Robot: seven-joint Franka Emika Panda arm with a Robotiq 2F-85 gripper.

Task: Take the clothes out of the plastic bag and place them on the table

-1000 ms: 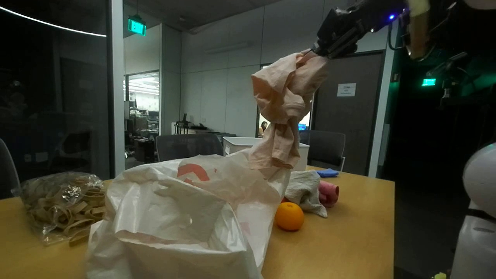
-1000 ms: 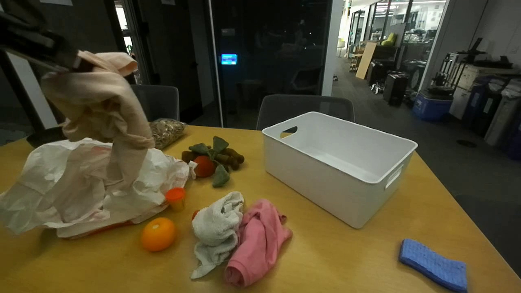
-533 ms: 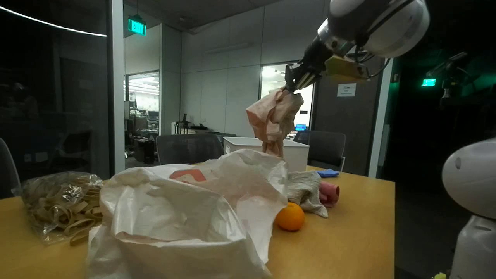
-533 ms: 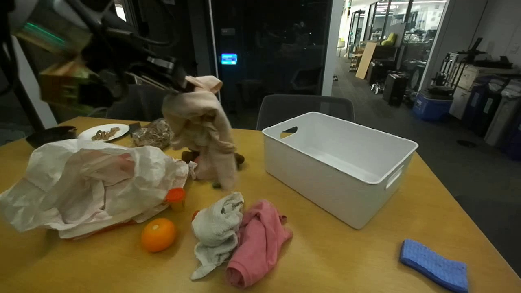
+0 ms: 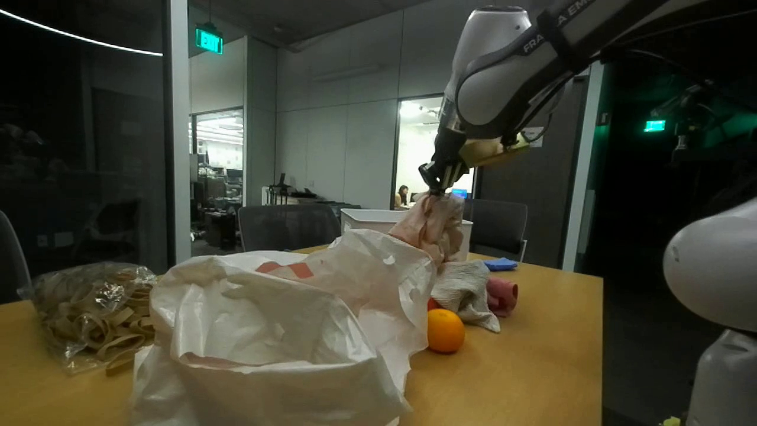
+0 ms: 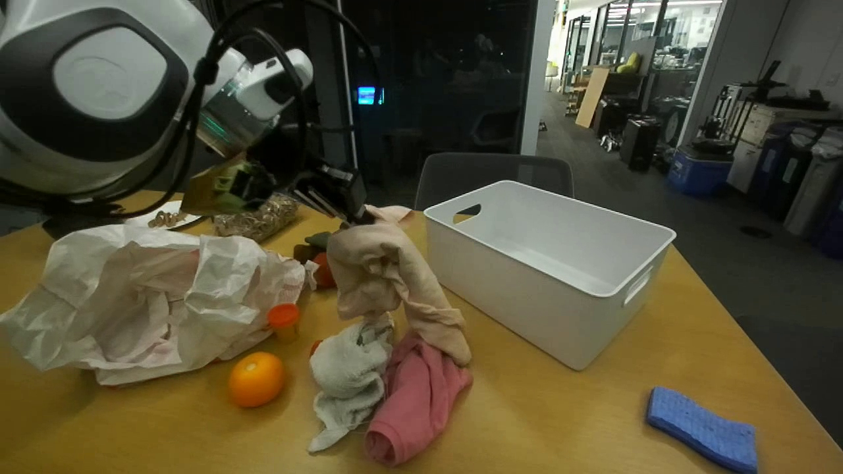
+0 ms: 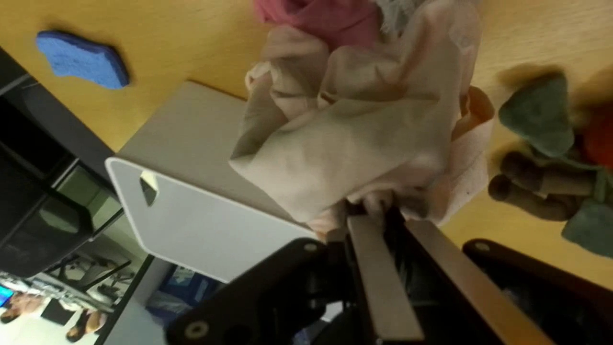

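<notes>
The pincer (image 6: 362,217) is pinching a peach cloth (image 6: 399,280) hanging beneath it, left of the white bin (image 6: 517,296) in an exterior view.

Crumpled peach cloth (image 6: 390,273) outside bag (image 6: 227,289)

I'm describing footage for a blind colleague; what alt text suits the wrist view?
A gripper pinches a crumpled peach cloth over a wooden table, partly hiding a pink cloth and a pale gray cloth. At left: a white bin and a blue sponge-like pad; at right: green, brown and red plush pieces.
</notes>
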